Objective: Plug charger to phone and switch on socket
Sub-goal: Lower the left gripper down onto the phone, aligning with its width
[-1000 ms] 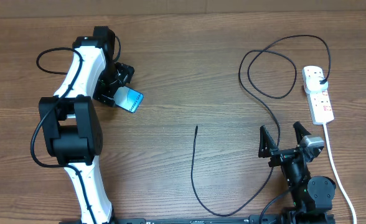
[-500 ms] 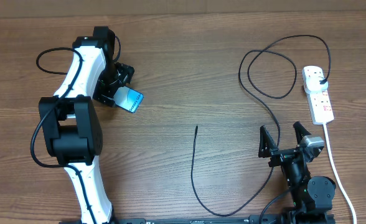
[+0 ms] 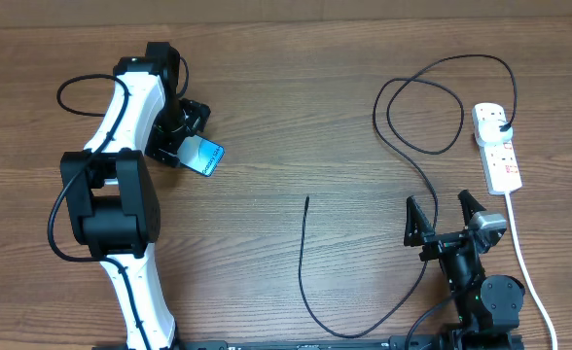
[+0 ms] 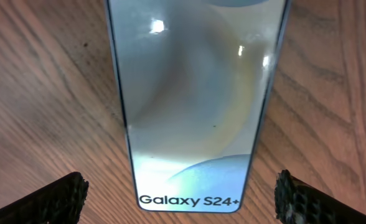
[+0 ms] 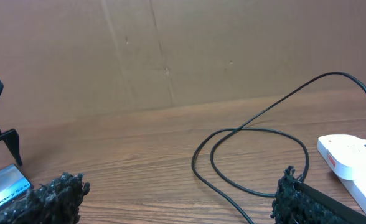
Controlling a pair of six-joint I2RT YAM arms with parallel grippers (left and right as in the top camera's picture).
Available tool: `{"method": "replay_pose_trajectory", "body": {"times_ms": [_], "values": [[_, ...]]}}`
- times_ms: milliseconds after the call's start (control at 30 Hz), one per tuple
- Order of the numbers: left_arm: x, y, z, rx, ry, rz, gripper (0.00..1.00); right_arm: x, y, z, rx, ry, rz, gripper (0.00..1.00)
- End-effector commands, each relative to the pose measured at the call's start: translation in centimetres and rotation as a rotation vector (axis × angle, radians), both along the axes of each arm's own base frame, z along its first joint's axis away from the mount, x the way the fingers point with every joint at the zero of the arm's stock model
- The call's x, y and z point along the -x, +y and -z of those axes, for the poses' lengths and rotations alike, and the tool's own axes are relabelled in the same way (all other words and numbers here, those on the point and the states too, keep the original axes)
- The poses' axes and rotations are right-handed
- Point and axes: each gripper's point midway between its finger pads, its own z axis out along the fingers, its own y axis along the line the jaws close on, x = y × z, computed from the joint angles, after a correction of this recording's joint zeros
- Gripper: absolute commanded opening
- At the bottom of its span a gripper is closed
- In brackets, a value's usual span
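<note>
The phone (image 3: 203,156) lies flat on the wooden table at the left, its blue screen up. In the left wrist view the phone (image 4: 195,106) shows "Galaxy S24+" at its near end. My left gripper (image 3: 177,136) is open, its fingers (image 4: 183,199) wide apart on either side of the phone's near end, not touching it. The black charger cable (image 3: 305,258) loops across the middle and right; its plug head (image 3: 501,127) sits in the white socket strip (image 3: 497,148). Its free tip (image 3: 307,199) lies mid-table. My right gripper (image 3: 446,216) is open and empty at the front right.
The socket's thick white cord (image 3: 525,262) runs down the right edge to the front. The cable loop (image 5: 251,155) lies ahead of the right gripper (image 5: 177,193), with the strip (image 5: 351,158) to its right. A cardboard wall (image 5: 170,50) stands behind the table.
</note>
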Motion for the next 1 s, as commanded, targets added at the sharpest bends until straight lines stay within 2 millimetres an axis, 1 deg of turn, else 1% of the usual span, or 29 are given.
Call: {"method": "replay_pose_trajectory", "body": {"times_ms": [0, 367, 500, 600, 633, 767, 967], "values": [[0.1, -0.1, 0.3, 0.021, 0.004, 0.03, 1.0, 0.0, 0.0, 0.2, 0.004, -0.002, 0.003, 1.0], [0.1, 0.0, 0.4, 0.02, 0.005, 0.03, 1.0, 0.0, 0.0, 0.2, 0.004, -0.002, 0.003, 1.0], [0.9, 0.0, 1.0, 0.02, 0.034, 0.007, 1.0, 0.0, 0.0, 0.2, 0.004, -0.002, 0.003, 1.0], [1.8, 0.0, 1.9, 0.019, 0.066, -0.054, 0.99, 0.0, 0.0, 0.2, 0.004, -0.002, 0.003, 1.0], [1.7, -0.1, 2.3, 0.023, 0.056, -0.056, 1.0, 0.0, 0.0, 0.2, 0.004, -0.002, 0.003, 1.0], [1.0, -0.4, 2.4, 0.04, 0.025, -0.027, 1.0, 0.0, 0.0, 0.2, 0.004, -0.002, 0.003, 1.0], [0.3, 0.0, 2.4, 0.018, -0.003, -0.002, 1.0, 0.0, 0.0, 0.2, 0.004, -0.002, 0.003, 1.0]]}}
